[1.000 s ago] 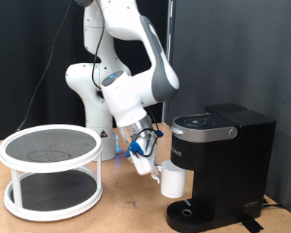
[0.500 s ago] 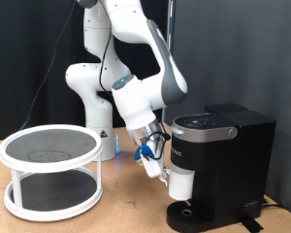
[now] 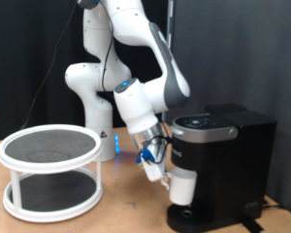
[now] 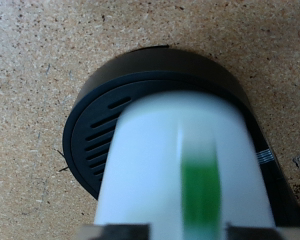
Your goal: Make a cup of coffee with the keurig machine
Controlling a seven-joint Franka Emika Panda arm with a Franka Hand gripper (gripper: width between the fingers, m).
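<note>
Placing the cup (image 3: 184, 186) on the keurig machine (image 3: 221, 167): hanging just above the round drip base (image 4: 140, 110), at about seven o'clock under the brew head. Gripper (image 3: 165, 177) jaws pinching the cup's handle. White with a green stripe, matte, blurred in the wrist view. Needing a short straight descent before release.

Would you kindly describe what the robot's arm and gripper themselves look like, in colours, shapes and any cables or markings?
The robot arm is glossy white, built of rounded, bulbous segments with dark grey bands at the joints, rising from a white base. A thin black cable trails beside it. At its end, the white gripper carries blue wiring or fittings near the wrist. No lettering is legible on it.
</note>
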